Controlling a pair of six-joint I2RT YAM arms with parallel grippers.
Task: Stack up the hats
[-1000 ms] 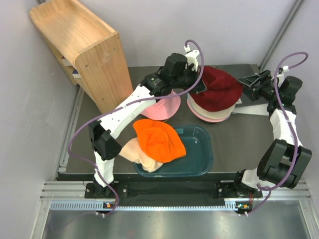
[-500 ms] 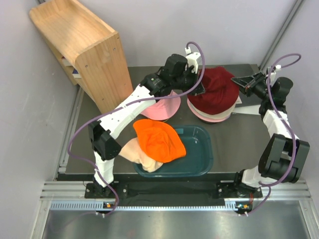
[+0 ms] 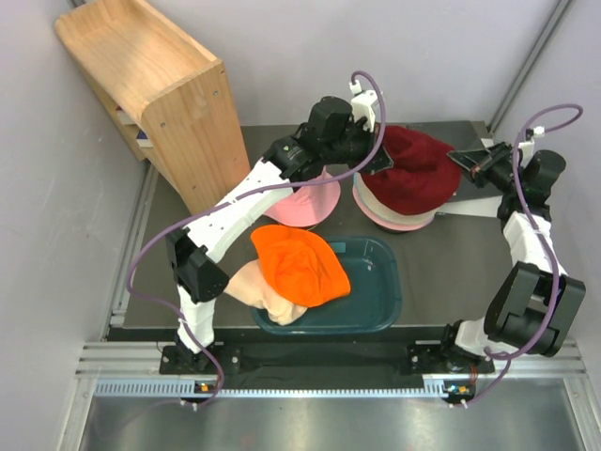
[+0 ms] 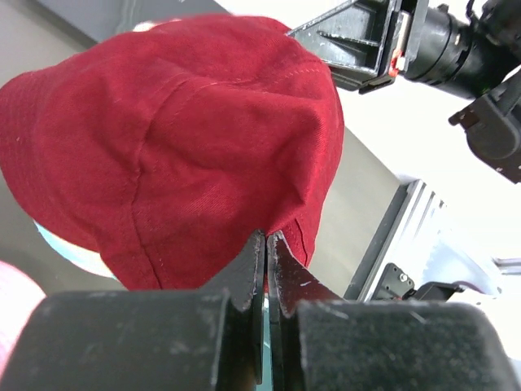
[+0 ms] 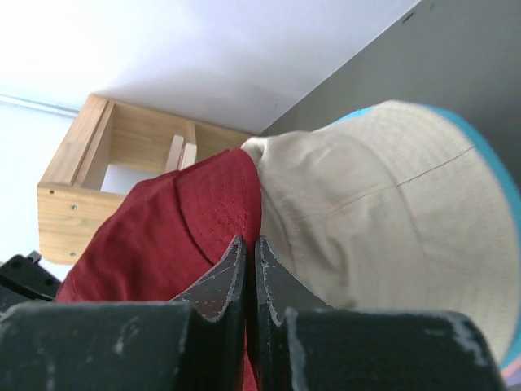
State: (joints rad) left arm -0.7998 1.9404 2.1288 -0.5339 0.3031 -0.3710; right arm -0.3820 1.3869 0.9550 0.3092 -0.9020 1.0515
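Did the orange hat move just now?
No. The orange hat still lies over the left end of the dark teal tub, same as before.

Setting: robot test cell in a lab, not a home or shop. In the overhead view, two arms, left (image 3: 235,207) and right (image 3: 531,235), are bolted to an aluminium rail (image 3: 319,362) along the bottom of the frame, with purple cables (image 3: 141,258) looped loose from their joints. A dark grey table (image 3: 451,254) is boxed in by plain pale panels (image 3: 56,235) at left, top and right; a wooden shelf (image 3: 141,66) at upper left and soft hats (image 3: 299,263) look like staged props.
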